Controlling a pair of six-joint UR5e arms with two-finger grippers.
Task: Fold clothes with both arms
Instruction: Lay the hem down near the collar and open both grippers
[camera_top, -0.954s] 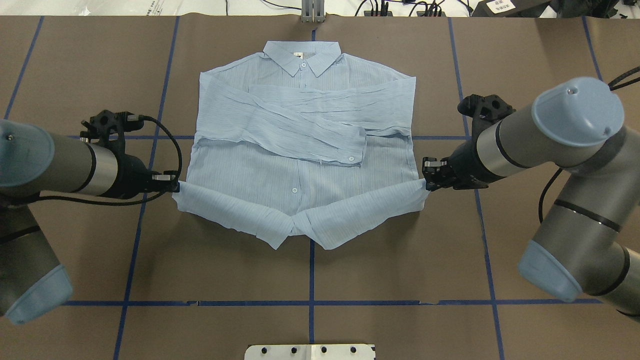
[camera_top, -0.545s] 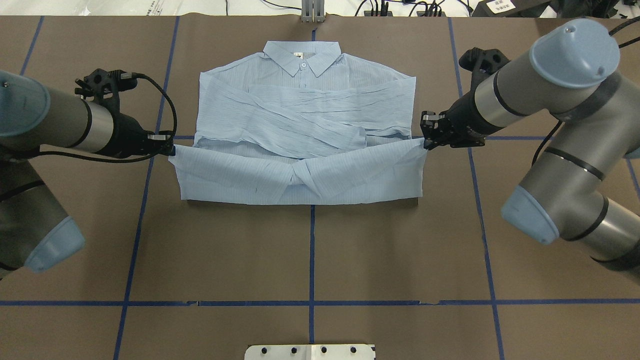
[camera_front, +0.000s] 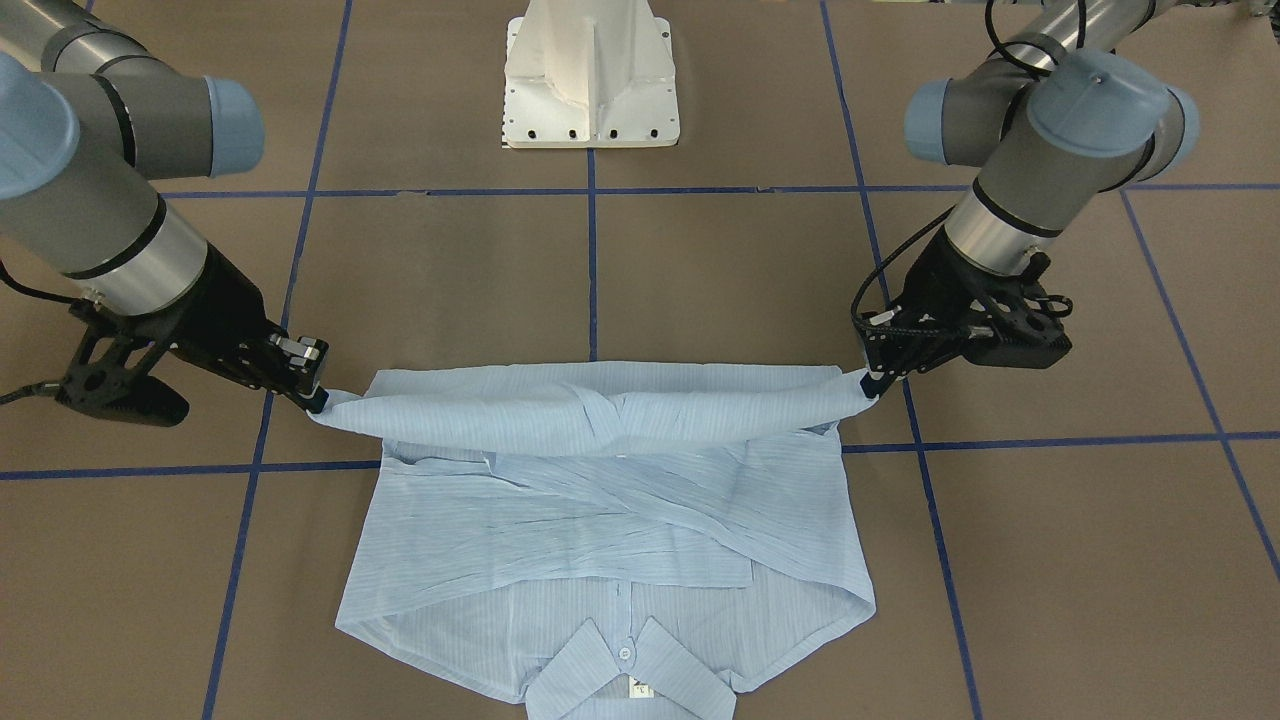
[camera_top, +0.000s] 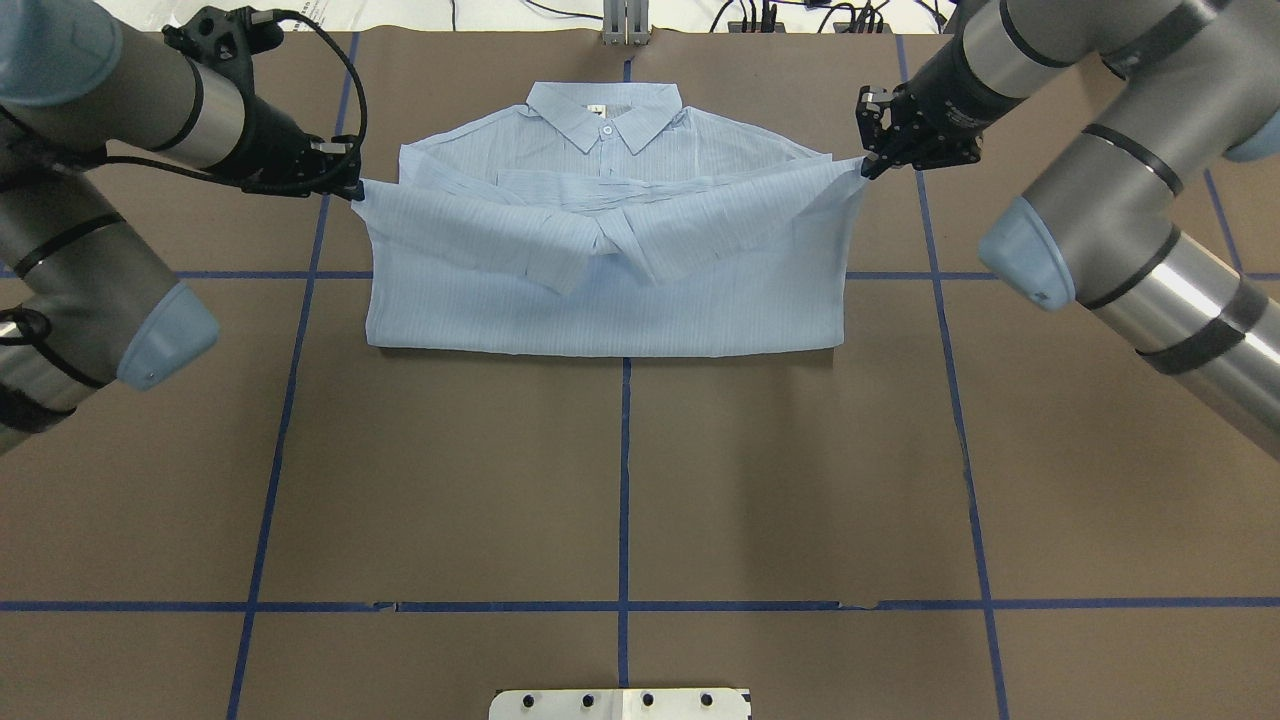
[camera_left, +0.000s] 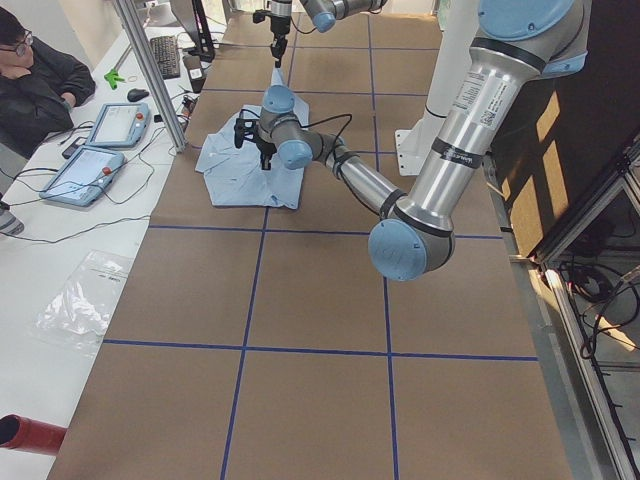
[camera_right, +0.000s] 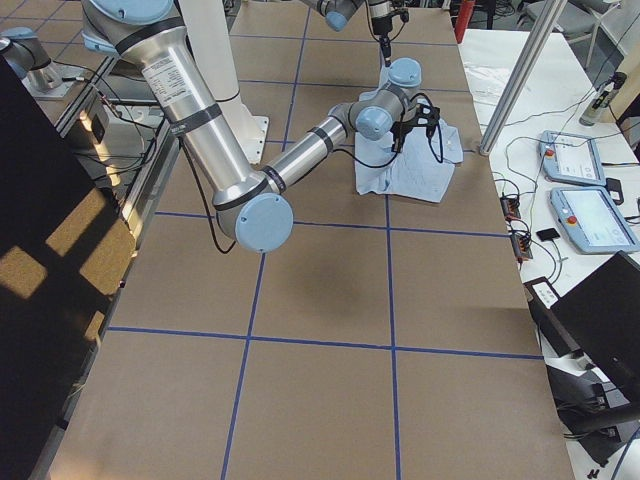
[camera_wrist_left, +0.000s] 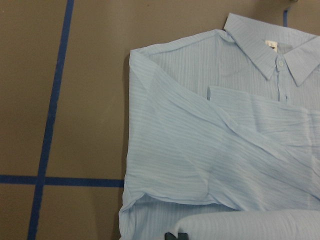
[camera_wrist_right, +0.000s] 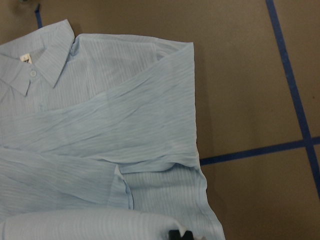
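Observation:
The light blue striped shirt (camera_top: 600, 300) lies front up on the brown table, collar (camera_top: 605, 115) at the far edge, sleeves crossed over the chest. Its lower half is doubled over toward the collar. My left gripper (camera_top: 357, 190) is shut on the hem's left corner and my right gripper (camera_top: 866, 166) is shut on the right corner. Both hold the hem stretched high above the shirt. From across the table the hem spans from my left gripper (camera_front: 872, 386) to my right gripper (camera_front: 316, 400) over the shirt (camera_front: 600, 520). The wrist views look down on the shoulder (camera_wrist_left: 165, 100) and the collar (camera_wrist_right: 35, 55).
Blue tape lines (camera_top: 623, 470) grid the brown table. The white pedestal base (camera_front: 590, 80) stands on the robot's side. A metal post (camera_top: 625, 25) and cables sit past the collar. A person (camera_left: 35, 80) sits at a side table with tablets (camera_left: 85, 170).
Both grippers carried the hem away from the robot toward the collar. The folded-over part now covers the crossed sleeves, and the fold line lies further from the robot.

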